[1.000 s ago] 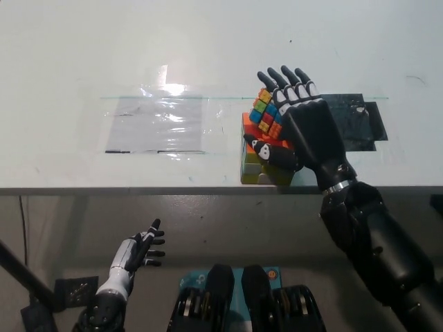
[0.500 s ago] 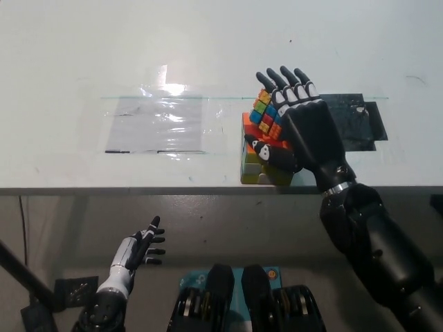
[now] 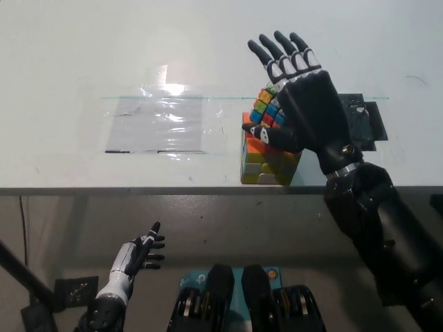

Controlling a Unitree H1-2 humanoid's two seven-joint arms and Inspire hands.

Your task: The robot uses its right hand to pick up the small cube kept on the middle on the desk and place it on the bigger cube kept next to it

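Small cube atop big cube: light, rigid, slick plastic; grip opposite faces. Right hand fingers released; left hand released below desk.

Black right hand, white-banded fingers

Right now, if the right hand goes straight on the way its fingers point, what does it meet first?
Probably nothing: the right hand, open above the small cube on the bigger cube, points up the picture, where only bare desk shows. Depth is unclear from one steep view.
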